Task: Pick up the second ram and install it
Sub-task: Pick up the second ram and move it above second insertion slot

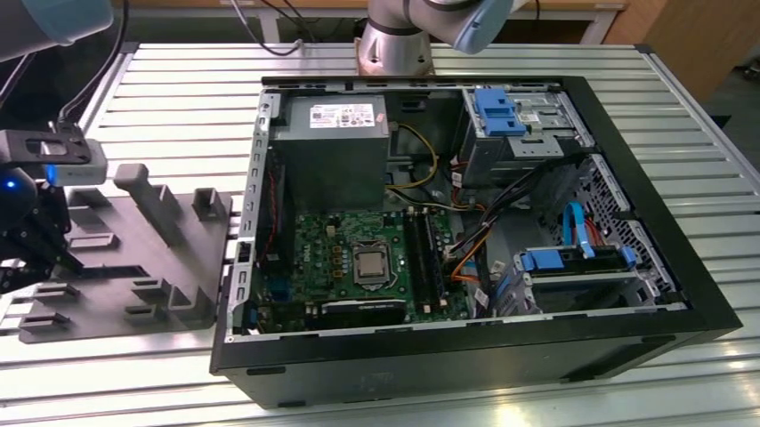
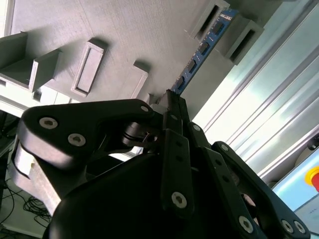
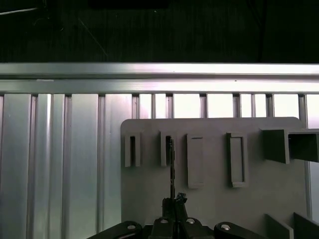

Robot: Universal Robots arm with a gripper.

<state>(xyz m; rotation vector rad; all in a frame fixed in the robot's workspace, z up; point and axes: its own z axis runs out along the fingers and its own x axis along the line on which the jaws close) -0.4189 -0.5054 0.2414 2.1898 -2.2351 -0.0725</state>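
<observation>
Second ram [image 2: 202, 50] is out of tray [image 3: 214, 204] slots, gripper [image 2: 172, 99] pinched shut on its end. Pick-up step — calls for 1 straight lift, no twist.

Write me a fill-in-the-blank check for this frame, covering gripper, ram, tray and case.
1. The gripper holds one end of the second ram, whose board is coloured ____.
2. The second ram is over the grey moulded ____.
3. The open computer case stands toward the exterior view's ____ of the gripper.
Missing: blue; tray; right.
</observation>
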